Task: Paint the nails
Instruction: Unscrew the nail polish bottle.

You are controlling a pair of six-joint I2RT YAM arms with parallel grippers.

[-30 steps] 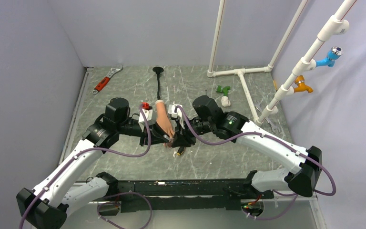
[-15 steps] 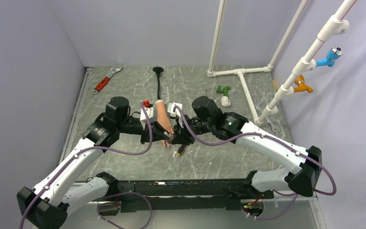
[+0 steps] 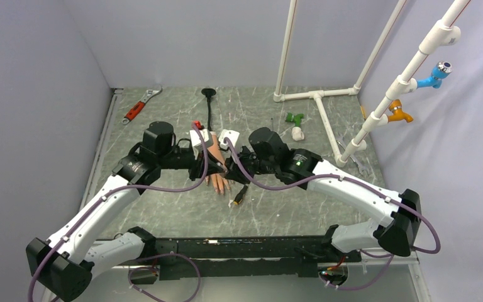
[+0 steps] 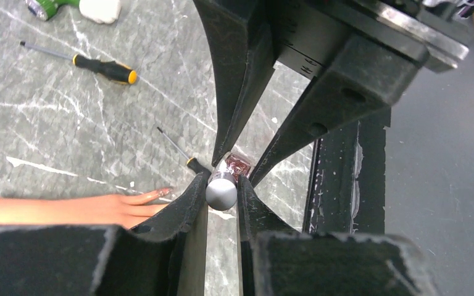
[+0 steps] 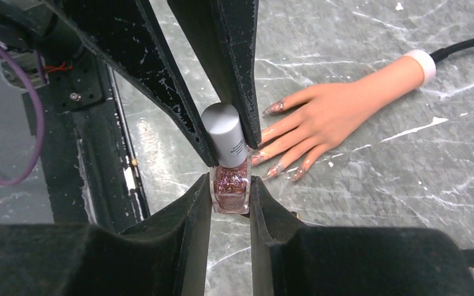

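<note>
Right wrist view shows the nails [image 5: 273,108], pale pinkish tips on the peach mannequin hand [image 5: 339,111]; this hand lies palm down near the middle of the table [image 5: 376,185], fingers toward the near edge, its black stalk [image 5: 469,42] toward the far edge; just beside the fingertips, the polish bottle [image 5: 229,196] with glittery pink content is pinched at its glass body by the right gripper [image 5: 230,182]; the left gripper [image 4: 222,188] is pressed on the grey cap [image 5: 223,126] from the opposite side; a yellow-black screwdriver [image 4: 102,66] lies further on the table; a red-handled wrench [image 3: 139,106] rests near the far left corner.
</note>
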